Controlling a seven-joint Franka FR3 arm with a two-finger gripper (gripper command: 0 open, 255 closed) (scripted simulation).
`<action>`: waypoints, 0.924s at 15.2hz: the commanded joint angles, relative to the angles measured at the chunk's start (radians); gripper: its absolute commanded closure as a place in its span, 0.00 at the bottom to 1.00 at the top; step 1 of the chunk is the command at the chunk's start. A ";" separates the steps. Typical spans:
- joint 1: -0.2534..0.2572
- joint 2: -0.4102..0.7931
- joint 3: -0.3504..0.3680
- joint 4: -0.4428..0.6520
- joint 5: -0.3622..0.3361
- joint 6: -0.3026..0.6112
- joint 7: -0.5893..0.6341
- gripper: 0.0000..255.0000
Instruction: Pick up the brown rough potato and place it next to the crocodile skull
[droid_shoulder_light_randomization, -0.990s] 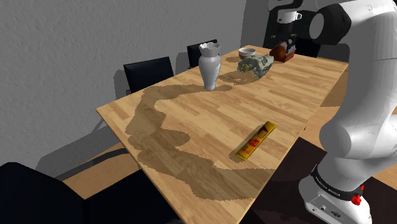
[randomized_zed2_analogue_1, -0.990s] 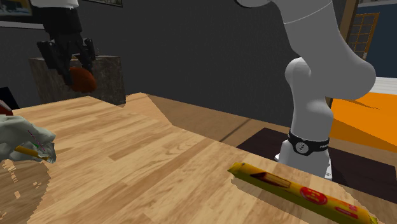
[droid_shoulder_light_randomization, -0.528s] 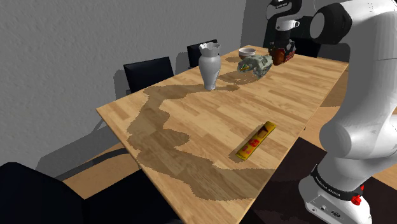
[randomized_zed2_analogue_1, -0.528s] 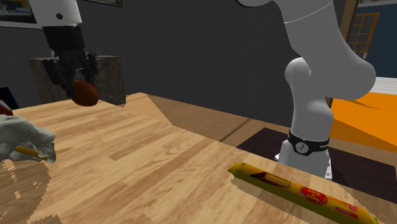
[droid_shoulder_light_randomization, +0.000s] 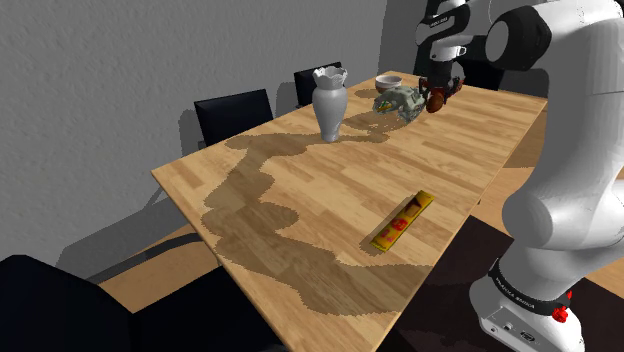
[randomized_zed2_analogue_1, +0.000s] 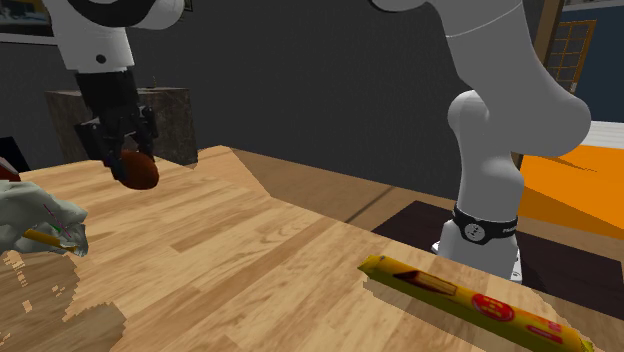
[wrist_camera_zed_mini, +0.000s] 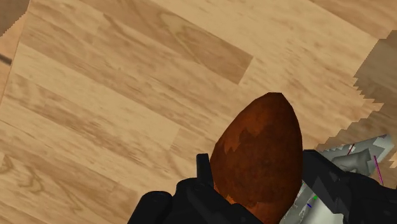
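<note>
potato (wrist_camera_zed_mini: 257, 159): reddish-brown, egg-shaped, clamped in the fingers, above the table (droid_shoulder_light_randomization: 330, 190), close beside the skull (droid_shoulder_light_randomization: 402, 101).
gripper (randomized_zed2_analogue_1: 128, 155): closed on the potato, pointing down.
skull: grey-green, at the table's far end near a vase (droid_shoulder_light_randomization: 331, 100).
done: pick looks complete; the potato is at the skull.
left: lower, let go, back off.
risk: may roll once released.
</note>
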 joint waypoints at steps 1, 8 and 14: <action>-0.001 0.006 0.000 -0.016 0.001 0.022 -0.001 1.00; -0.001 0.029 0.002 -0.075 0.002 0.104 0.003 1.00; -0.002 0.056 0.004 -0.113 0.005 0.170 0.005 1.00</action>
